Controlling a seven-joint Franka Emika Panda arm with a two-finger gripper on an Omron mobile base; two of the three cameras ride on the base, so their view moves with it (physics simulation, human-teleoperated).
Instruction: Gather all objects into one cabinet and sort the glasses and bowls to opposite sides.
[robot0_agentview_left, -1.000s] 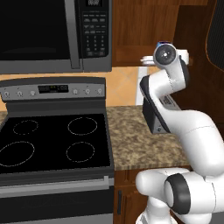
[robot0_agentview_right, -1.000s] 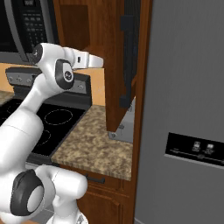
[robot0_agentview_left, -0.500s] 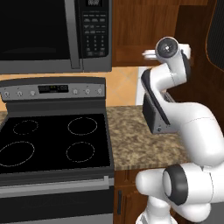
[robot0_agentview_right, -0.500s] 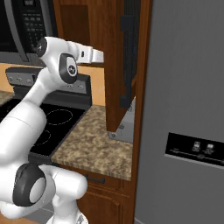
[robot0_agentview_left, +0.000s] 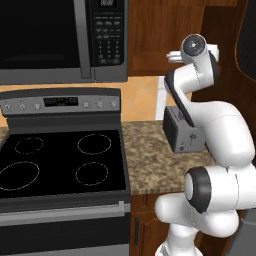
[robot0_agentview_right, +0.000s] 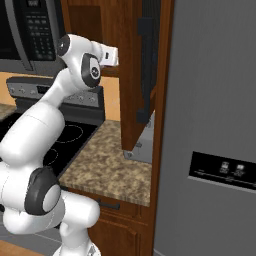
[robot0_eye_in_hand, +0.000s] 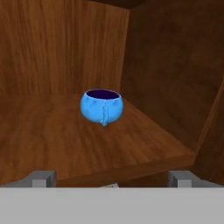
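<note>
1. Blue cup (robot0_eye_in_hand: 102, 106) upright on the wooden shelf (robot0_eye_in_hand: 52, 144) inside the cabinet (robot0_agentview_right: 131, 75), handle toward the camera, near the back corner.
2. Hand (robot0_eye_in_hand: 111, 177) short of the shelf edge, fingers (robot0_eye_in_hand: 42, 178) spread wide, released, holding nothing.
3. Below: speckled bench (robot0_agentview_left: 160, 160), toaster (robot0_agentview_left: 181, 131), stove (robot0_agentview_left: 60, 160), microwave (robot0_agentview_left: 60, 40).

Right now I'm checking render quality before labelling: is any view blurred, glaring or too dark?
Hand view: soft but readable; the blue cup stands lit on the cabinet shelf, right wall dim. Left base view: microwave door nearly black. Right base view: evenly lit, no glare.
</note>
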